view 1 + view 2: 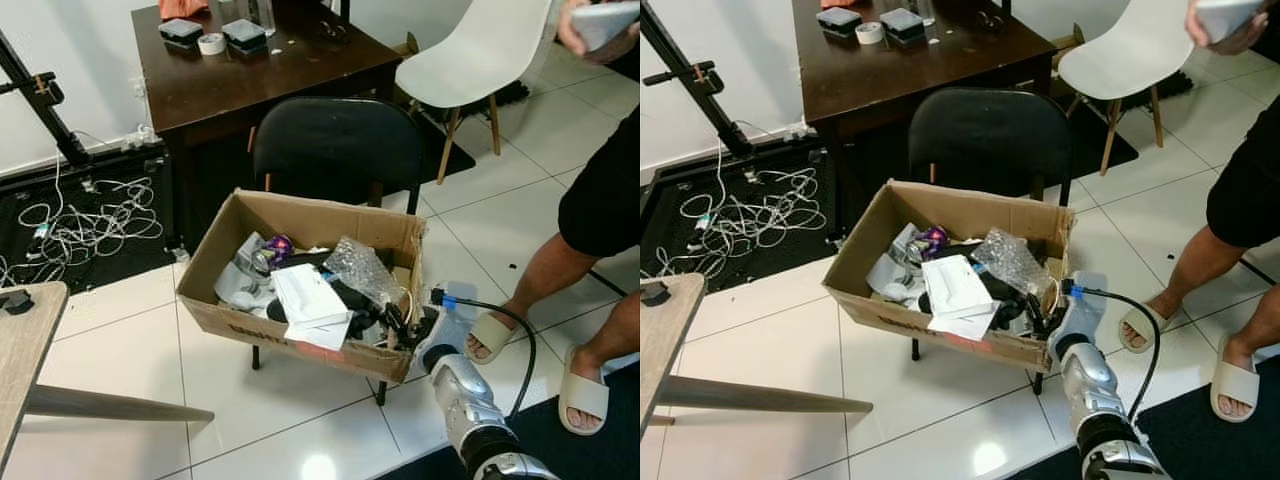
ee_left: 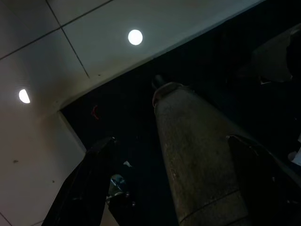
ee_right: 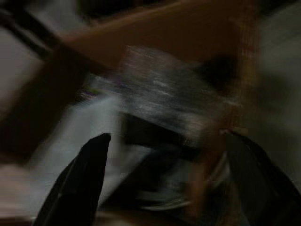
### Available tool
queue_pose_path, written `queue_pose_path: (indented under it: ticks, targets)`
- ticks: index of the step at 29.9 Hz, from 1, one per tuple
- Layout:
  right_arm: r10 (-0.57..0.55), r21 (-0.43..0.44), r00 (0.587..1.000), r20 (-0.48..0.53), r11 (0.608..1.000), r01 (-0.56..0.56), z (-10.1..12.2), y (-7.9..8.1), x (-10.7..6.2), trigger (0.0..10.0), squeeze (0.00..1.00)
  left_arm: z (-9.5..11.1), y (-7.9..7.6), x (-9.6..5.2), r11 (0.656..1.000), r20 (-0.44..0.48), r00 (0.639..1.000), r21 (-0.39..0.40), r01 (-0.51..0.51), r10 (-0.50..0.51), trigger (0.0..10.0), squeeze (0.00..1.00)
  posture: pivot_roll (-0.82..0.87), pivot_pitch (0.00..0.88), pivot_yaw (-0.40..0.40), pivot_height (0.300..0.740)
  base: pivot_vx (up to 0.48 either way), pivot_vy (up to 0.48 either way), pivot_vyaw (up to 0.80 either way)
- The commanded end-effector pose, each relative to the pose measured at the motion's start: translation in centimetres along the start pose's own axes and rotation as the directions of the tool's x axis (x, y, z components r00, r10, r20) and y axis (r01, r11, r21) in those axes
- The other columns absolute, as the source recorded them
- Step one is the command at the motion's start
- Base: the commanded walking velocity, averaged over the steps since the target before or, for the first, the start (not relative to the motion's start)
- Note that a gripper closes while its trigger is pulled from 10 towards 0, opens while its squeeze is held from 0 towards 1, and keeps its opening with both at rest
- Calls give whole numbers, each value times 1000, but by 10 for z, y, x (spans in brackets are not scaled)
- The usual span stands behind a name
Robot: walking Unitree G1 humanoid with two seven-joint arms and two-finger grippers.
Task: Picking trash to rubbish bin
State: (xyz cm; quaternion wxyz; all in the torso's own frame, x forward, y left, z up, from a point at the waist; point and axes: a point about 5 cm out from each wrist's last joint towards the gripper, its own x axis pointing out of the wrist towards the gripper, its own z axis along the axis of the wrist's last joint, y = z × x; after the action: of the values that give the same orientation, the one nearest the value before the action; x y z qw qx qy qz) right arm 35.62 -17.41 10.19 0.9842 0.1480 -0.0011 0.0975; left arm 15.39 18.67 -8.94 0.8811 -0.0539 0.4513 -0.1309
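Observation:
An open cardboard box (image 1: 245, 325) rests on a black chair (image 1: 335, 145) and serves as the bin. Inside lie a white carton (image 1: 308, 295), crumpled clear plastic (image 1: 362, 265), a purple wrapper (image 1: 278, 246) and dark scraps. My right gripper (image 1: 400, 325) reaches over the box's near right corner, just above the trash. In the blurred right wrist view its fingers (image 3: 89, 174) stand apart and open with nothing between them, facing the clear plastic (image 3: 164, 94). My left gripper (image 2: 174, 197) hangs open over a dark mat (image 2: 122, 127) and white tiles.
A person's legs in sandals (image 1: 585, 390) stand close on the right, at the edge of a black mat. A white chair (image 1: 480, 55) and a dark wooden table (image 1: 260, 65) are behind the box. Tangled cables (image 1: 90, 220) lie at the left. A light tabletop (image 1: 25, 345) juts in near left.

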Motion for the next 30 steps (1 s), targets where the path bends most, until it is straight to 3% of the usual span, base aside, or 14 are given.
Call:
queue_pose_path:
  ticks: [1, 2, 3, 7, 10, 11, 12, 13, 14, 19, 21, 23, 27, 30]
  targets:
    - [93, 107, 996, -7, 990, -91, -10, 9, -5, 10000, 569, -30, -8, -4, 999, -129, 991, -30, 15, -18, 10000, 0, -159, 270, 133, 740, 0, 0, 0]
    - [93, 107, 996, -7, 990, -91, -10, 9, -5, 10000, 569, -30, -8, -4, 999, -129, 991, -30, 15, -18, 10000, 0, -159, 270, 133, 740, 0, 0, 0]
    - [161, 173, 987, 8, 972, -160, -11, 12, -8, 10000, 0, -29, -9, -3, 999, -126, 992, -34, 13, -17, 10000, 0, -169, 251, 125, 740, 0, 0, 0]
    - [306, 305, 951, 45, 902, -305, -13, 11, -22, 10000, 0, -25, -13, 0, 999, -121, 993, -44, 9, -14, 10000, 0, -190, 223, 111, 740, 0, 0, 0]
    - [422, 420, 905, 62, 811, -407, -22, 0, -47, 10000, 0, -22, -16, 3, 999, -122, 992, -50, 8, -14, 10000, 0, -211, 196, 103, 740, 0, 0, 0]
    - [422, 420, 905, 62, 811, -407, -22, 0, -47, 10000, 0, -22, -16, 3, 999, -122, 992, -50, 8, -14, 10000, 0, -211, 196, 103, 740, 0, 0, 0]
    - [493, 460, 868, 59, 758, -462, -28, -5, -63, 10000, 0, -21, -18, 4, 999, -124, 992, -51, 8, -14, 10000, 0, -216, 184, 100, 740, 0, 0, 0]
    - [493, 460, 868, 59, 758, -462, -28, -5, -63, 10000, 0, -21, -18, 4, 999, -124, 992, -51, 8, -14, 10000, 0, -216, 184, 100, 740, 0, 0, 0]
    - [551, 492, 835, -2, 727, -479, -46, -11, -87, 10000, 0, -20, -20, 6, 999, -125, 992, -52, 8, -15, 10000, 0, -216, 176, 96, 740, 0, 0, 0]
    - [539, 585, 831, -138, 721, -371, -78, -23, -116, 10000, 0, -17, -21, 7, 998, -123, 992, -55, 4, -11, 10000, 0, -219, 164, 85, 740, 0, 0, 0]
    - [512, 635, 806, -295, 736, -235, -109, -30, -149, 10000, 0, -15, -22, 8, 998, -114, 993, -64, -5, -2, 10000, 0, -211, 154, 77, 740, 0, 0, 0]
    - [497, 639, 800, -337, 745, -193, -115, -32, -156, 10000, 0, -14, -22, 8, 998, -112, 994, -66, -8, 0, 10000, 0, -211, 152, 75, 740, 0, 0, 0]
    - [166, 465, 785, -597, 869, 169, -145, -54, -187, 10000, 0, -13, -22, 9, 996, -102, 995, -87, -19, 10, 10000, 0, -208, 148, 68, 740, 0, 0, 0]
    - [-83, 284, 694, -716, 872, 398, -158, -68, -211, 10000, 0, -13, -22, 9, 994, -96, 995, -107, -23, 13, 10000, 0, -204, 148, 61, 740, 0, 0, 0]
